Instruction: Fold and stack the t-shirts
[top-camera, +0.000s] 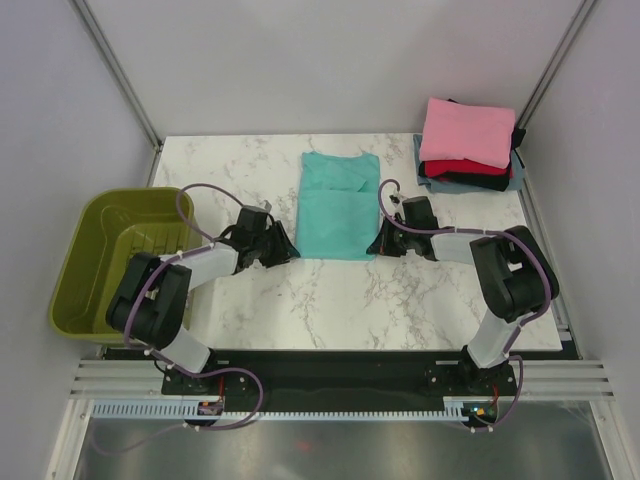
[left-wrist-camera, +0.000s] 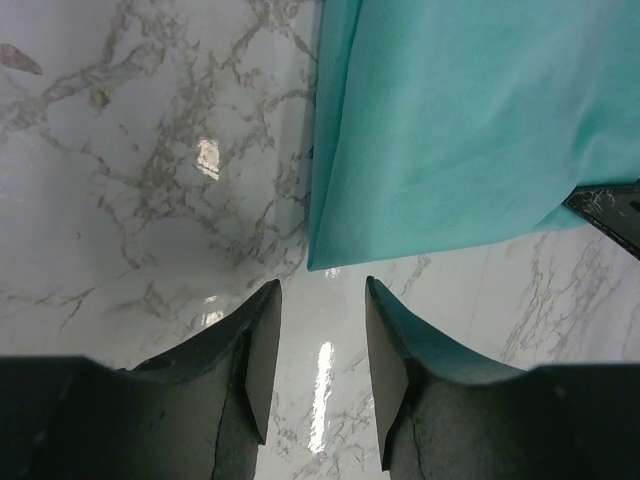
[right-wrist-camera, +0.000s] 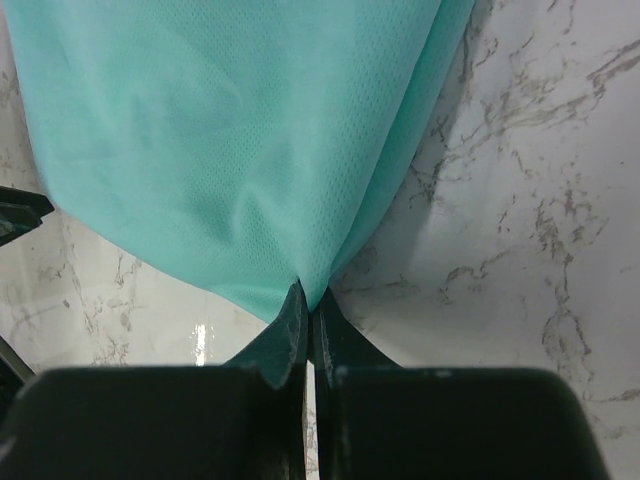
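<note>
A teal t-shirt (top-camera: 338, 205) lies folded lengthwise in the middle of the marble table (top-camera: 330, 300). My right gripper (top-camera: 375, 245) sits at its near right corner. In the right wrist view that gripper (right-wrist-camera: 310, 295) is shut, pinching the corner of the teal cloth (right-wrist-camera: 230, 130). My left gripper (top-camera: 290, 252) is at the near left corner. It stands open (left-wrist-camera: 322, 285) just short of the shirt's corner (left-wrist-camera: 470, 130), with only bare table between its fingers. Folded t-shirts, pink on top of red, black and grey-blue, are stacked at the back right (top-camera: 468, 145).
An olive-green plastic basket (top-camera: 115, 255) stands off the table's left edge beside the left arm. The right gripper's dark finger tip (left-wrist-camera: 610, 210) shows at the right edge of the left wrist view. Grey walls close in the back and sides.
</note>
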